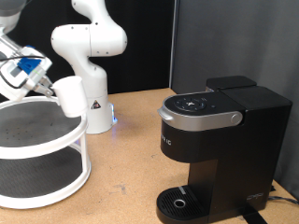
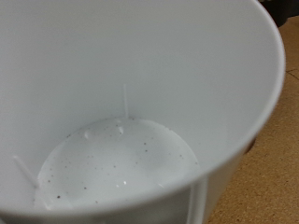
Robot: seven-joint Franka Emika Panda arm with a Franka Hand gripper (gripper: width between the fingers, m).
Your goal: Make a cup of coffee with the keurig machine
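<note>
The white cup hangs tilted in the air at the exterior view's left, above the rim of the white rack's top tier. My gripper is shut on it, coming in from the upper left. In the wrist view the cup fills the picture: I look into its white inside, with small specks on its bottom, and my fingers do not show. The keurig machine stands at the exterior view's right with its lid down and nothing on its round drip tray. The cup is well to the left of the machine.
A white two-tier round rack stands at the exterior view's lower left, under the cup. The arm's white base stands behind it. The wooden table lies between rack and machine. A black curtain hangs behind.
</note>
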